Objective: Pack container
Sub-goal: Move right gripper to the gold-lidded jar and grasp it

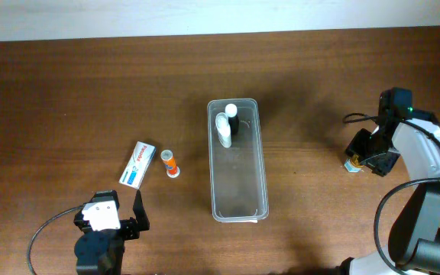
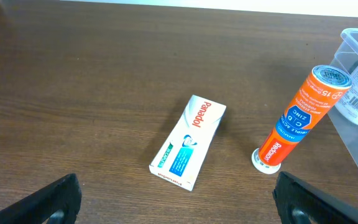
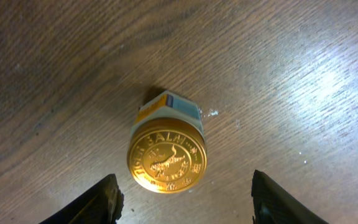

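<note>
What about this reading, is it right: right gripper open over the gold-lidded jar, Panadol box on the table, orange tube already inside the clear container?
Not quite. The orange tube is not inside the container; it is on the table between it and the Panadol box, as the overhead view shows. The right gripper is open over the gold-lidded jar.
</note>
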You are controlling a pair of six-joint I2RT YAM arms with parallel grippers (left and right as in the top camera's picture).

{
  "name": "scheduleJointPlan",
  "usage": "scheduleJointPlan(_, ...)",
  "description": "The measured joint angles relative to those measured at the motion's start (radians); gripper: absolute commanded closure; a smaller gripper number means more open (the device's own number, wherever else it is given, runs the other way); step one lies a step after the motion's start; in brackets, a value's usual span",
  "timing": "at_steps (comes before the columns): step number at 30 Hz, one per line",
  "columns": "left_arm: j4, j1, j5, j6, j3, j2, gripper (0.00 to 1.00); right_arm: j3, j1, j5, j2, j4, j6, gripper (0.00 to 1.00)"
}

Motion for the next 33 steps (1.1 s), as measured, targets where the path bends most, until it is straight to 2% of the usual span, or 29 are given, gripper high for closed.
scheduleJointPlan(12, 0.0, 0.0, 0.0, 0.0, 0.0, 0.0, 0.01, -0.02, 0.0, -0.013, 0.002, 0.042, 0.0, 0.43)
scheduleJointPlan(16, 0.0, 0.0, 0.0, 0.0, 0.0, 0.0, 0.01, -0.02, 0.0, -0.016, 0.002, 0.054, 0.0, 0.47)
scheduleJointPlan(22, 0.0, 0.0, 0.0, 0.0, 0.0, 0.0, 0.0, -0.02, 0.0, -0.017, 0.012, 0.064, 0.001, 0.48)
scheduleJointPlan(26, 0.0, 0.0, 0.0, 0.0, 0.0, 0.0, 0.0, -0.02, 0.0, -0.019, 0.045, 0.068, 0.001, 0.53)
scheduleJointPlan(29, 0.0, 0.0, 0.0, 0.0, 0.0, 0.0, 0.01, -0.021, 0.0, -0.019, 0.056, 0.076, -0.001, 0.61)
scheduleJointPlan(33, 0.0, 0.0, 0.0, 0.0, 0.0, 0.0, 0.01, -0.021, 0.0, -0.023, 0.056, 0.074, 0.003, 0.67)
